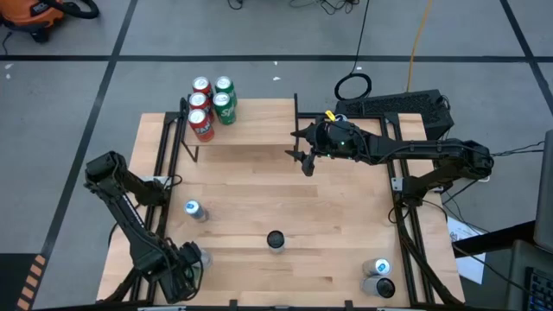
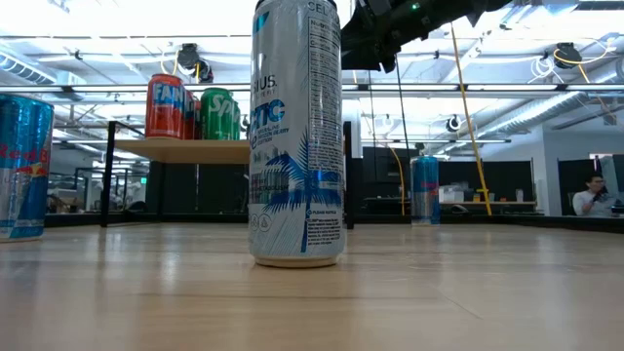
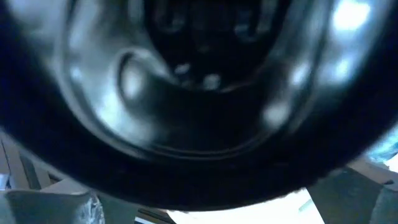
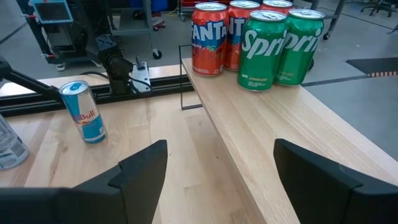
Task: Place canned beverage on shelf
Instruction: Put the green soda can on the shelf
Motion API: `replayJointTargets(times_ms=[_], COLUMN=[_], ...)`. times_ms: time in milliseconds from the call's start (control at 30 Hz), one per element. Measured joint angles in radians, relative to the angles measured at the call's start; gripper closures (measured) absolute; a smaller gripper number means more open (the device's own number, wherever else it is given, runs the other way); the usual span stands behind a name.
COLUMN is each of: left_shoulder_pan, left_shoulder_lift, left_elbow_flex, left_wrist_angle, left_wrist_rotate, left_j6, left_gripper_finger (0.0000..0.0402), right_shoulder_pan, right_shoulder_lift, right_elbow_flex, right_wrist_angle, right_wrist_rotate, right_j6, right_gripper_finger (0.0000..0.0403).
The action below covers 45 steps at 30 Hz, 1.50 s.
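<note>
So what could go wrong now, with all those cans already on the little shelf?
The five cans crowd one end of the shelf, so a new can set too near might topple them. The right gripper, open and empty, hovers just off the shelf's front edge and could bump it when it moves. The left gripper sits low right beside a can at the table's near corner and might knock it over.
</note>
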Motion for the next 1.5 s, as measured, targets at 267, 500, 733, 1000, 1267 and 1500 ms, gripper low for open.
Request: replayJointTargets(times_ms=[267, 500, 733, 1000, 1267, 1500], left_shoulder_pan=[0.002, 0.043, 0.098, 0.137, 0.151, 0.164], left_shoulder_lift=[-0.002, -0.001, -0.012, -0.022, -0.024, -0.024], left_elbow_flex=[0.000, 0.000, 0.004, 0.005, 0.006, 0.006], left_wrist_angle=[0.001, 0.078, 0.172, 0.172, 0.100, 0.059], left_wrist_rotate=[0.004, 0.064, 0.070, 0.100, 0.087, 0.081], left_j6=[0.005, 0.077, 0.228, 0.277, 0.335, 0.384], left_gripper_finger=[0.0126, 0.0130, 0.0130, 0.0130, 0.0130, 0.0130], right_shoulder_pan=[0.000, 0.000, -0.002, -0.002, -0.003, -0.003], right_shoulder_lift=[0.000, 0.000, 0.000, 0.000, 0.000, 0.000], right_elbow_flex=[0.000, 0.000, 0.000, 0.000, 0.000, 0.000], right_wrist_angle=[0.000, 0.000, 0.000, -0.015, -0.015, -0.016], right_wrist_rotate=[0.000, 0.000, 0.003, 0.001, 0.001, 0.001], right_j6=[0.000, -0.002, -0.010, -0.027, -0.029, -0.029], right_gripper_finger=[0.0119, 0.0120, 0.0120, 0.0120, 0.0120, 0.0120])
